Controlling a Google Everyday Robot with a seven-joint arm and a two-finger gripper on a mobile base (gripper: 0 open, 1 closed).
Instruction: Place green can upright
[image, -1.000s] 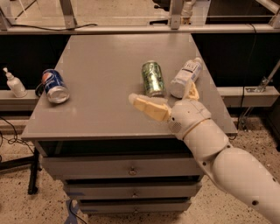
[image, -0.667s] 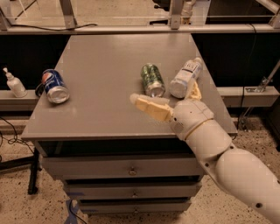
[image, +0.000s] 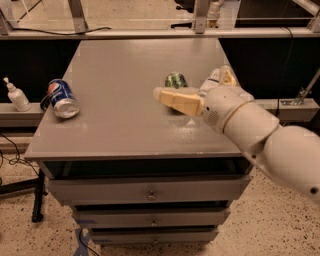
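Since a second ago: gripper (image: 192, 84) has risen higher above the tabletop (image: 125, 65). The near finger (image: 177, 101) now covers the lower part of the can, which earlier showed in full. Can itself does not look shifted.

Green can: on the tabletop, right of centre. Only its far part shows above the near finger, dark green and rounded. Sits low, as when it lay on its side a second ago; not stood up.

Jaws: apart, clamped on nothing. Near finger is tan and points left across the front of the green can, overlapping it in view; contact cannot be told. Second finger (image: 227, 76) shows as a tan tip to the right of the can, beyond the wrist.

White plastic bottle (image: 212, 80): just right of the green can, mostly hidden behind the wrist, only a pale sliver showing.

Arm (image: 270, 145): white, thick, comes in from the lower right of the green can.

Pepsi can (image: 62, 98): blue, on its side, well to the left of the green can near the left edge of the tabletop.

Pump bottle (image: 16, 95): white, upright, farther left than the Pepsi can, on a ledge off the tabletop.

Drawers (image: 150, 192): below and in front of the green can, under the tabletop, shut.
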